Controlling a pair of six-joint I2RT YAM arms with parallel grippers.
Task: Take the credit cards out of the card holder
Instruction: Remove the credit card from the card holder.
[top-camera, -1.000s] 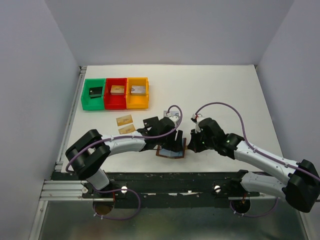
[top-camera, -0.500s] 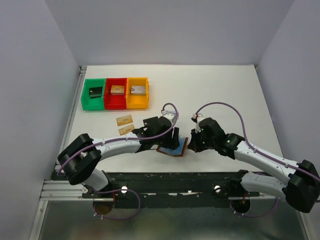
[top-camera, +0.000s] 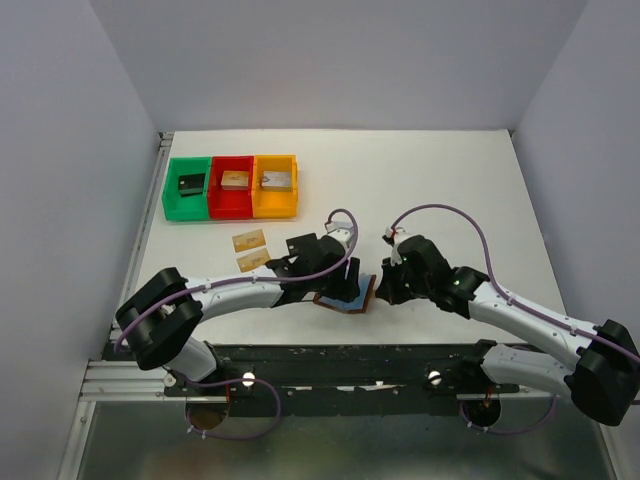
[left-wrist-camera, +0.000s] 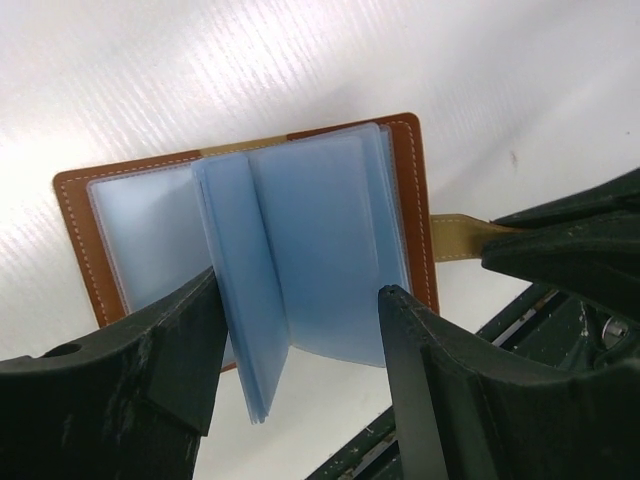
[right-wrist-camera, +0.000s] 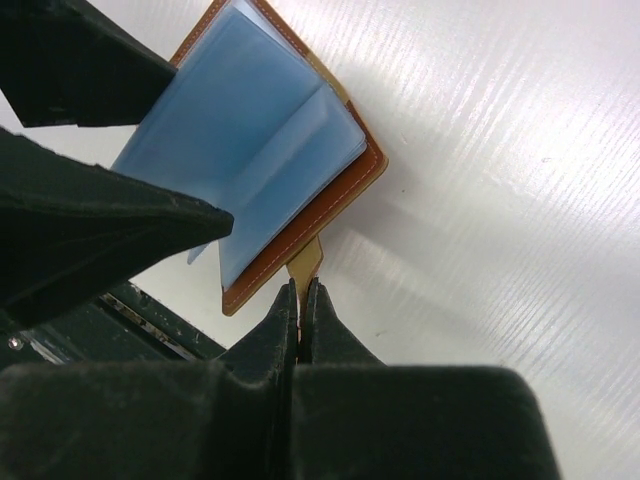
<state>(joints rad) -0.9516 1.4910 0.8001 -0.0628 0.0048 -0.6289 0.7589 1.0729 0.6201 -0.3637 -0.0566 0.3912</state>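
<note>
- Holder (top-camera: 346, 299) is held spread open above the worktop (top-camera: 450, 180) near its front edge, between the two arms. Its brown cover faces down and its pale blue sleeves (left-wrist-camera: 300, 230) fan upward.
- Cards (top-camera: 250, 242): two tan ones lie flat on the worktop to the left of the holder and apart from it, so that part looks done.
- Sleeves in sight show only blue, and I cannot tell whether more cards sit inside them. I'd judge the job about midway, with each remaining sleeve to be checked and emptied.
- Tab (right-wrist-camera: 306, 262) sticks out from the holder's right edge. The right tool (right-wrist-camera: 302, 298) is pinched tight on it, pinning the holder in place.
- Left tool (left-wrist-camera: 297, 300) hangs over the holder with its jaws wide, one finger on either side of the raised sleeves. It grips nothing, and a sleeve leaf stands up between the fingers.
- Bins (top-camera: 231, 187), green, red and orange, stand in a row at the far left, well apart from all this. Each has a small block in it.
</note>
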